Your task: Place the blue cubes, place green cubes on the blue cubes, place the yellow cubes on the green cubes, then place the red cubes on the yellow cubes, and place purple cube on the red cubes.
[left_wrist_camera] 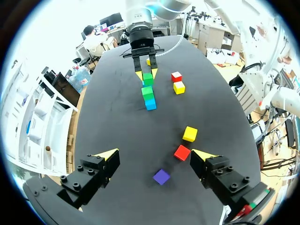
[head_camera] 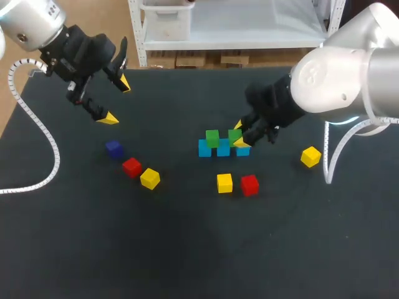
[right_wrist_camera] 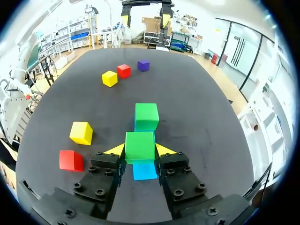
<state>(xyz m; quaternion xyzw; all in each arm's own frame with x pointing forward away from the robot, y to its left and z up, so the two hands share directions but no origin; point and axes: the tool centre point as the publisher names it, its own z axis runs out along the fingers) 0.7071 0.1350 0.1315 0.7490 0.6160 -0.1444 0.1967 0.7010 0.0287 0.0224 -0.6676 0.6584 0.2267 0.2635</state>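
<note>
Three blue cubes (head_camera: 223,149) stand in a row at mid-table. One green cube (head_camera: 212,137) rests on the row's left part. My right gripper (head_camera: 240,134) is shut on a second green cube (right_wrist_camera: 139,146) at the row's right part, over the gap between the middle and right blue cubes; whether they touch I cannot tell. My left gripper (head_camera: 116,100) hangs open and empty above the table's far left. Beneath it lie the purple cube (left_wrist_camera: 161,176), a red cube (left_wrist_camera: 182,152) and a yellow cube (left_wrist_camera: 190,133).
In front of the blue row sit a yellow cube (head_camera: 224,182) and a red cube (head_camera: 250,185). Another yellow cube (head_camera: 310,156) lies to the right, under my right arm. The table's near half is bare black mat (head_camera: 187,249).
</note>
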